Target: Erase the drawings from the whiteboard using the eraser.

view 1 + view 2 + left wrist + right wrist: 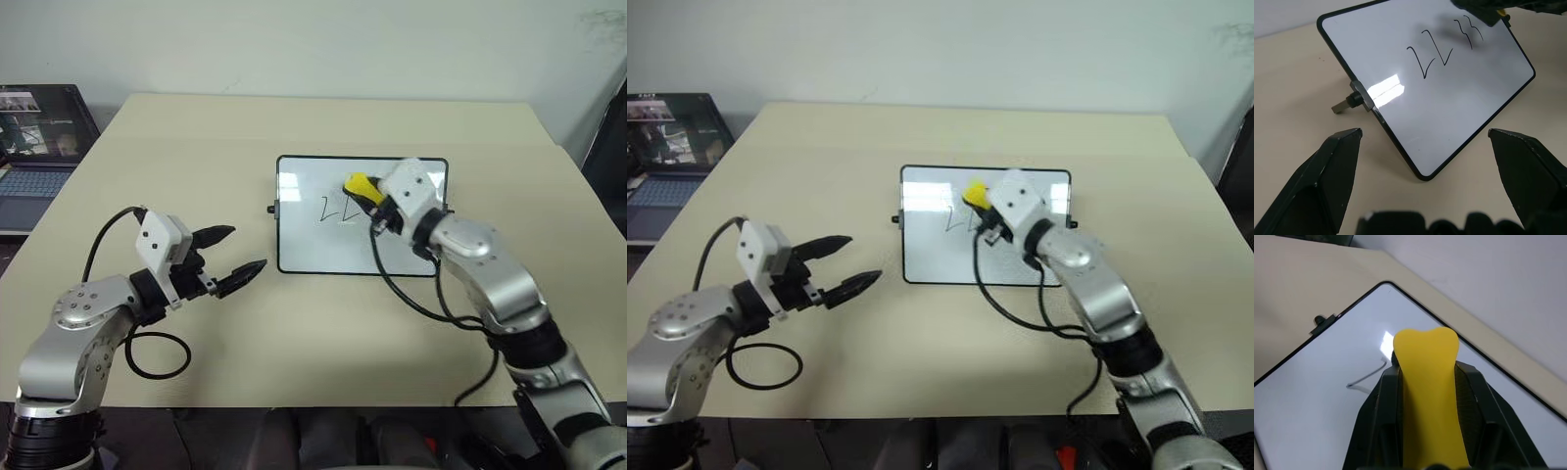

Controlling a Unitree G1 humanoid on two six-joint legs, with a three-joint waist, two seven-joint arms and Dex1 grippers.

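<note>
My right gripper is clamped tight on the eraser, its yellow block sticking out between my two black fingers. I hold it over the whiteboard, which lies flat on the beige table a little right of centre. The eraser's tip sits above the right part of the drawings; from the head views I think it is just off the surface, though I cannot tell whether it touches. The marks "22 33" are legible in the left wrist view. My left gripper hangs above the table near the board's left edge, fingers spread wide and empty, pointing towards it. A laptop stands at the table's far left.
</note>
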